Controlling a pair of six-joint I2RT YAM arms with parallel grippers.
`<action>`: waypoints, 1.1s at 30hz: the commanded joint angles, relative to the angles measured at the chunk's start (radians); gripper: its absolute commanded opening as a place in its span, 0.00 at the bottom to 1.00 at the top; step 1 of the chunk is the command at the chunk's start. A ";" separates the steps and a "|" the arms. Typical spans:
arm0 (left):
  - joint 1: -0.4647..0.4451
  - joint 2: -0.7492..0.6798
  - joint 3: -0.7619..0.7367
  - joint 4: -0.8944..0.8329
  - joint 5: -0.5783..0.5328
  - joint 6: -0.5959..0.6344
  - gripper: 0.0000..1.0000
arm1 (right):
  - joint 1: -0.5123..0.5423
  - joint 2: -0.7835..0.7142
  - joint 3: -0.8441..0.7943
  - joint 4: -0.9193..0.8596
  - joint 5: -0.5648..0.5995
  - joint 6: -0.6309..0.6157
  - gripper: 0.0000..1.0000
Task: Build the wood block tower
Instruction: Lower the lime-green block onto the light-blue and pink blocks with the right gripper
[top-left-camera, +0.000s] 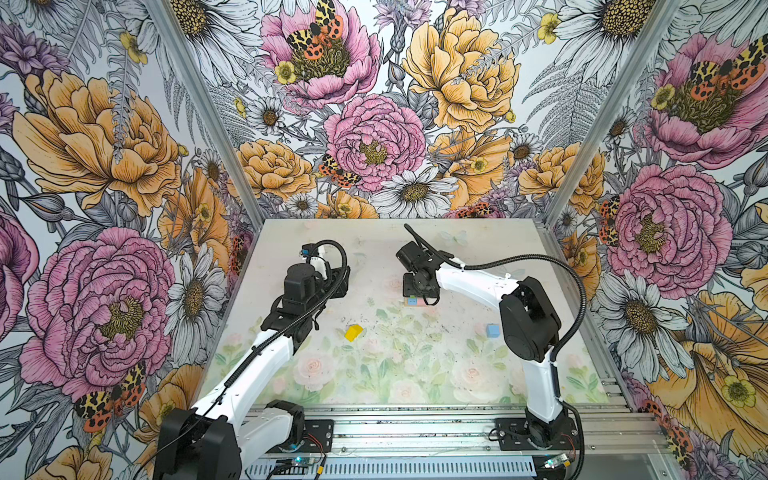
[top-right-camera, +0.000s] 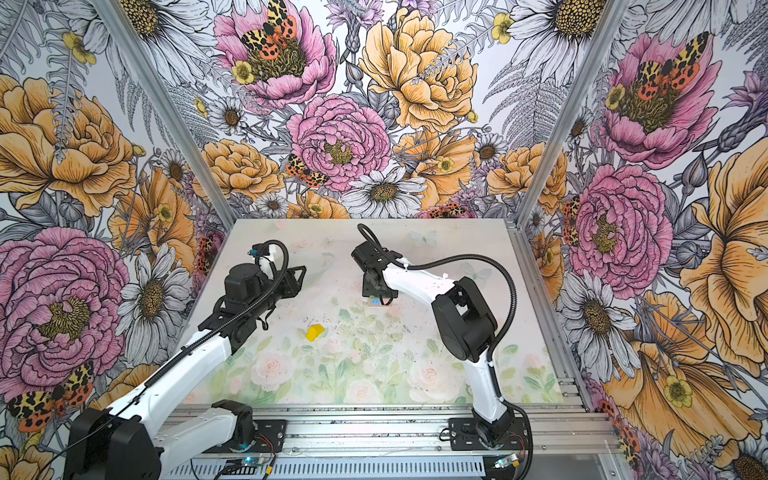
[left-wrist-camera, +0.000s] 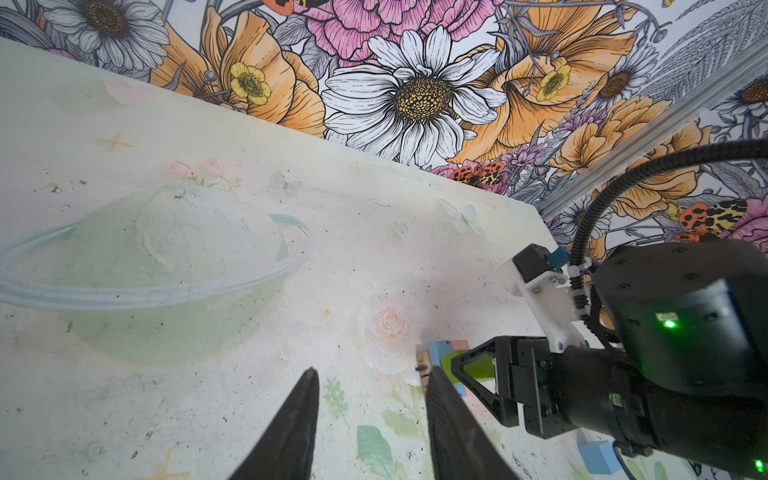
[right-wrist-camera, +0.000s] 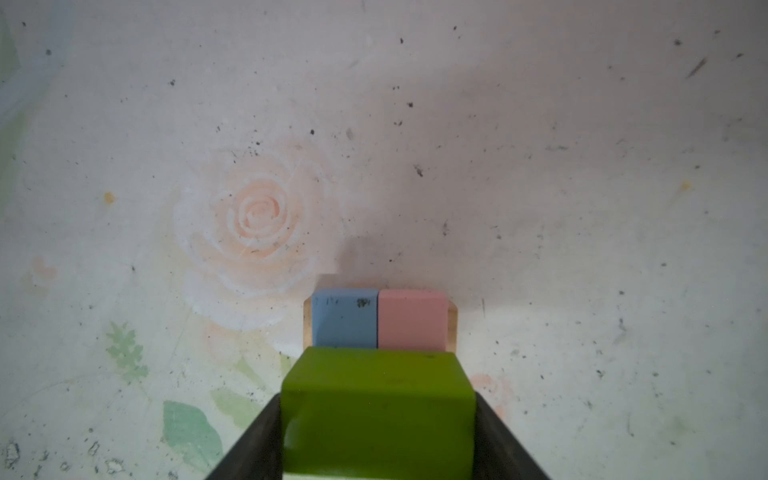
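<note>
With your right gripper clamped on the green brick over the blue brick and pink brick, and your left gripper open and empty nearby, an off-centre release could topple it.

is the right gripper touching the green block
Touching. The right wrist view shows the green block sitting between the jaws of the right gripper, with both jaws flush against its sides and no gap.
</note>
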 joint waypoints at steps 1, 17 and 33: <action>0.012 0.009 0.003 0.016 0.019 -0.003 0.44 | -0.008 0.015 0.002 0.019 0.001 -0.007 0.24; 0.014 0.010 0.002 0.016 0.019 -0.001 0.44 | -0.009 0.031 0.014 0.019 -0.015 -0.008 0.26; 0.017 0.013 0.001 0.016 0.020 0.001 0.44 | -0.005 0.023 0.024 0.018 -0.021 -0.013 0.27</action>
